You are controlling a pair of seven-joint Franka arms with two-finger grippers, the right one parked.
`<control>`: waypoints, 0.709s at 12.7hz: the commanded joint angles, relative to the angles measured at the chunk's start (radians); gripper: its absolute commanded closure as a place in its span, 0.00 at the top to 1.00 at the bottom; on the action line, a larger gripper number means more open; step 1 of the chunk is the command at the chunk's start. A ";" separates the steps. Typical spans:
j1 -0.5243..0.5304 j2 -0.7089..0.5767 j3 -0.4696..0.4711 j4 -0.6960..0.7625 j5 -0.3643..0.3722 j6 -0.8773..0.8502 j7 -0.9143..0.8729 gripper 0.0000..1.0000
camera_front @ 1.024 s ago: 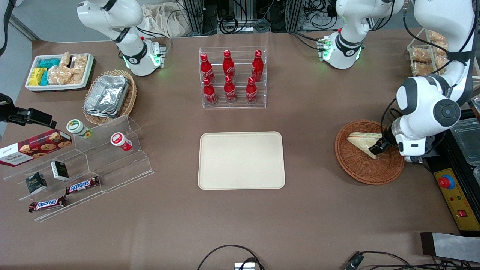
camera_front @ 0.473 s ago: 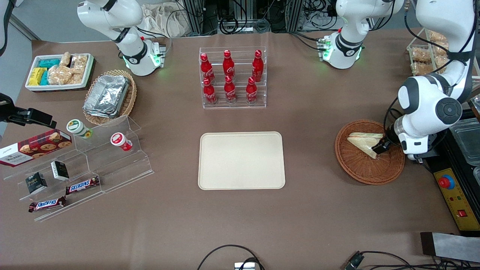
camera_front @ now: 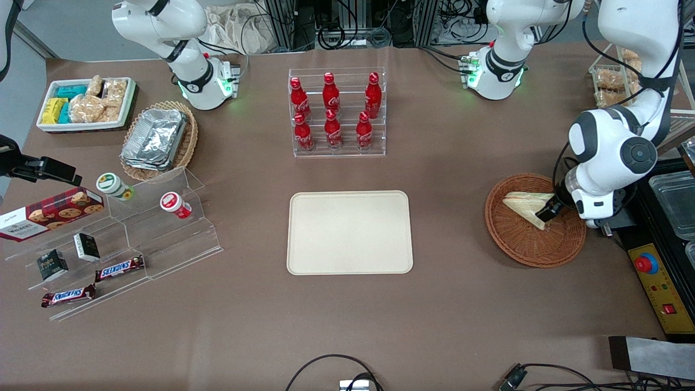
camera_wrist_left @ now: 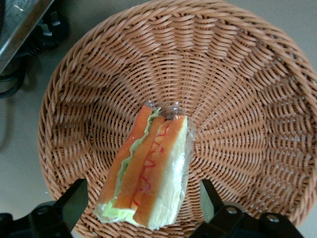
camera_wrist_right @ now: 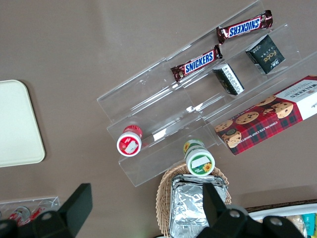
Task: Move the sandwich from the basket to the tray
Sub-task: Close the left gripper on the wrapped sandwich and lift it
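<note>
The sandwich (camera_front: 525,206), a wrapped white-bread wedge with orange and green filling, lies in the reddish-brown wicker basket (camera_front: 521,244) at the working arm's end of the table. In the wrist view the sandwich (camera_wrist_left: 148,171) rests on the basket's (camera_wrist_left: 237,89) woven floor. My gripper (camera_front: 549,211) hangs low over the basket at the sandwich's end, open, with one finger (camera_wrist_left: 74,201) on each side of the wedge and a gap to both. The cream tray (camera_front: 349,232) lies flat at the table's middle with nothing on it.
A clear rack of red cola bottles (camera_front: 336,114) stands farther from the front camera than the tray. A control box with a red button (camera_front: 651,271) and a clear container (camera_front: 676,203) sit beside the basket at the table's edge. Stepped acrylic shelves with snacks (camera_front: 114,250) stand toward the parked arm's end.
The arm's elbow and wrist have shifted slightly farther from the front camera, and the gripper has edged along the sandwich. The sandwich and basket have not moved.
</note>
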 commanded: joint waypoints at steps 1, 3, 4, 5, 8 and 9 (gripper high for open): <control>0.003 -0.036 0.000 -0.071 0.014 0.073 -0.021 1.00; 0.003 -0.036 0.000 -0.098 0.012 0.113 -0.023 1.00; 0.003 -0.034 0.000 -0.101 0.012 0.120 -0.023 1.00; 0.003 -0.033 0.000 -0.101 0.012 0.121 -0.021 0.97; 0.003 -0.036 0.000 -0.101 0.012 0.119 -0.023 0.45; 0.003 -0.038 0.000 -0.099 0.012 0.119 -0.021 0.36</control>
